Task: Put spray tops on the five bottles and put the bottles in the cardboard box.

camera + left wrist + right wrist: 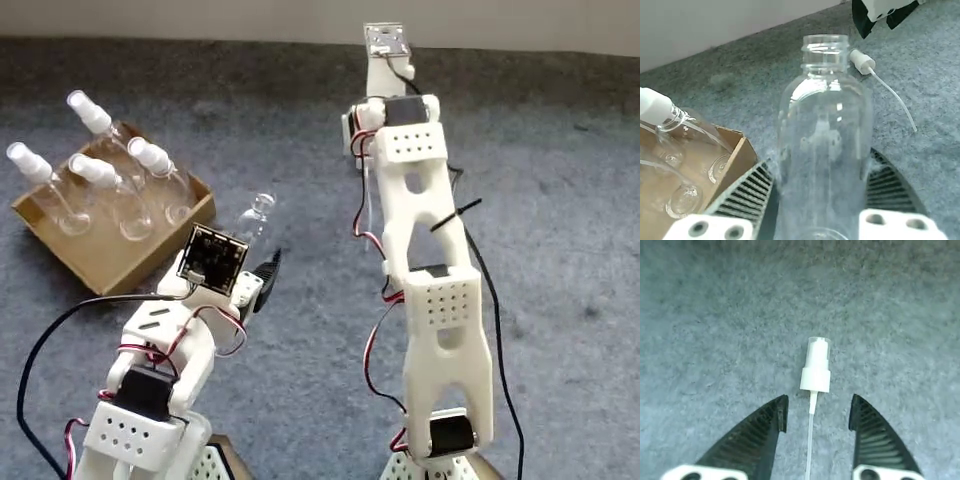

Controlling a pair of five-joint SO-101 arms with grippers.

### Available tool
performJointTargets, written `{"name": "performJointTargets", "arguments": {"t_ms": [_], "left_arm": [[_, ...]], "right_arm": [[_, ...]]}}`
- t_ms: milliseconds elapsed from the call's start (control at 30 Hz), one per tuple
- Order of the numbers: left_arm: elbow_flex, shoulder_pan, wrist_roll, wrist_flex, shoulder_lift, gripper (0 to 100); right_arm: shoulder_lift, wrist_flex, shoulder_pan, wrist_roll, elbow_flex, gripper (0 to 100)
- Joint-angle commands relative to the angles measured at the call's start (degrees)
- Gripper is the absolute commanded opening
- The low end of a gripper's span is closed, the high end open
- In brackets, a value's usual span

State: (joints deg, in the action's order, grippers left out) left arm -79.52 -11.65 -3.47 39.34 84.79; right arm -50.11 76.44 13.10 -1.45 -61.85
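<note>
The left hand (820, 177) grips an uncapped bottle (825, 120) by its body, just beside the cardboard box (165, 250). The box sits toward the left side of the carpet (560, 200) with four capped bottles (100, 170) inside. Near the far edge, the right hand (818, 407) hangs open over a spray top (816, 372) lying flat, its tube (810, 450) between the fingers (760, 435).

Soft even light, bright throughout, faint shadows on the carpet (560, 200), small glints on the bottle (825, 130)

Grey carpet (715, 315) extends beneath and ahead of the right arm's fingers (760, 435); pale wall (715, 25) stands beyond the left arm's fingers (745, 192).
</note>
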Motion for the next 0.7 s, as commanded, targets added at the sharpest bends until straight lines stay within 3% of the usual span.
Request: {"name": "performJointTargets", "arguments": {"t_ms": [0, 667], "left_arm": [[0.6, -0.7, -0.5, -1.2, 0.6, 8], [-0.8, -0.7, -0.5, -1.2, 0.6, 8]], "right_arm": [[-2.1, 0.0, 0.6, 0.8, -7.2, 23.1], [-13.1, -11.2, 1.1, 1.1, -7.7, 25.2]]}}
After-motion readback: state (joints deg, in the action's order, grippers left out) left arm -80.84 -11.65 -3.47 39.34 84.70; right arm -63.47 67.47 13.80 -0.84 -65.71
